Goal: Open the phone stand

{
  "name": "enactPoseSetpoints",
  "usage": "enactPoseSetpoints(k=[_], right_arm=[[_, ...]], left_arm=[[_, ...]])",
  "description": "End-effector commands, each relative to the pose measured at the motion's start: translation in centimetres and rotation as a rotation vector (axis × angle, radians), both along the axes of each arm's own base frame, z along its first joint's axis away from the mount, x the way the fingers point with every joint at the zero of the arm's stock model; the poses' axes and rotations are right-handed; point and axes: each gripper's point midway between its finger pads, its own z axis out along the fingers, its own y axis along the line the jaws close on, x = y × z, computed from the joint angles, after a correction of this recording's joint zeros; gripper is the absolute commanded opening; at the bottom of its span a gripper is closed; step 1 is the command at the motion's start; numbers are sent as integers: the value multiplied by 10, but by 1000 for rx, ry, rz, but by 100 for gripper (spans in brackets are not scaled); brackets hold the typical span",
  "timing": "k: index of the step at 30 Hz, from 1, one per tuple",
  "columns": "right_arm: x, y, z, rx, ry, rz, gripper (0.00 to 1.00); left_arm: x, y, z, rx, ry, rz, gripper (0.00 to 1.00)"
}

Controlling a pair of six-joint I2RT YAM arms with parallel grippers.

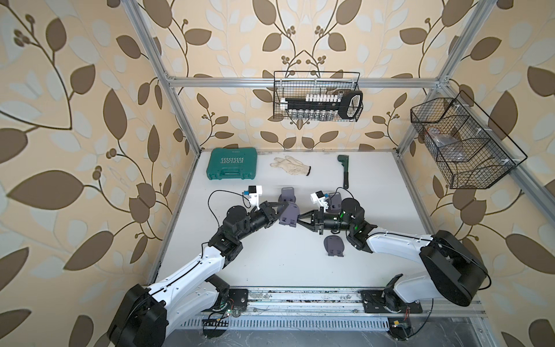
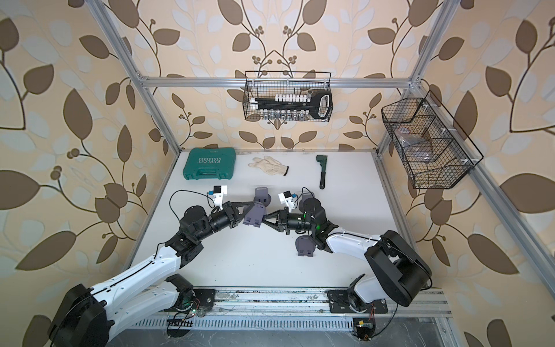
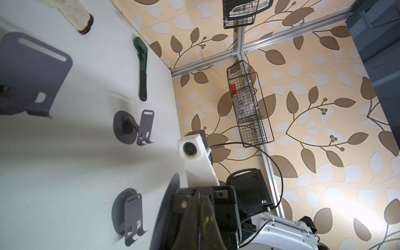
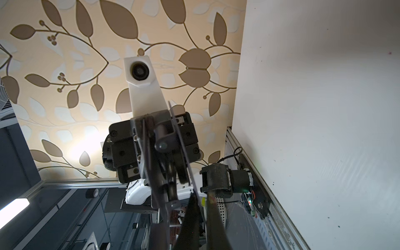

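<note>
The phone stand (image 1: 289,214), judged light and stiff-hinged, is clamped at opposite plates by the left gripper (image 1: 282,211) and the right gripper (image 1: 299,220).

A small work cell is seen from above. Its walls are covered in cream wallpaper (image 1: 75,120) printed with large brown and pale grey leaves on thin stems. The corners are edged by silver aluminium bars (image 1: 225,81). The floor of the cell is formed by a plain white tabletop (image 1: 270,270), bordered in front by a scuffed metal rail (image 1: 300,296). A black wire basket (image 1: 279,99) is hung on the back bar, and a second wire basket (image 1: 474,177) on a side wall. In the right wrist view, a dim room is glimpsed beyond, lit by a white strip light (image 4: 15,206).
</note>
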Motion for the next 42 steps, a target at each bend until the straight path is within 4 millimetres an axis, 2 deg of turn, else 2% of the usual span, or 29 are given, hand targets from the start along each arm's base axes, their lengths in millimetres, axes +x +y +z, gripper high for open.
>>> enactPoseSetpoints(k=[1,6,9,13,16,17,19,20,21,23,26,30,33,38,42], right_arm=[[-31,-12,-74,-172,303,66,0],[-26,-11,-83,-162,347,59,0],[-22,-13,-78,-178,313,53,0],[-15,-27,-37,-313,98,45,0],[-6,-45,9,-405,-90,-5,0],[-2,-53,23,-401,-127,-34,6],[5,-65,45,-356,-178,-86,32],[9,-70,53,-339,-196,-109,42],[9,-72,58,-324,-208,-114,44],[10,-70,64,-294,-217,-107,56],[10,-59,67,-218,-211,-93,66],[10,-51,50,-246,-203,-87,57],[12,-45,45,-228,-190,-79,55],[15,-39,58,-169,-213,-78,50],[10,-32,65,-169,-237,-57,48]], left_arm=[[-21,29,162,-304,-538,72,0],[-20,26,179,-320,-563,55,0],[-13,12,180,-237,-486,4,0],[-3,8,160,-157,-340,5,0],[1,9,136,-176,-217,11,0],[4,11,125,-183,-165,24,0],[5,13,105,-213,-94,39,0],[6,15,96,-229,-64,48,0],[6,16,89,-237,-45,55,0],[5,20,80,-246,-15,68,0],[1,26,75,-244,-4,92,0],[-1,26,74,-229,10,90,0],[0,24,70,-218,31,86,0],[1,24,59,-209,63,99,0],[1,26,56,-199,63,112,0]])
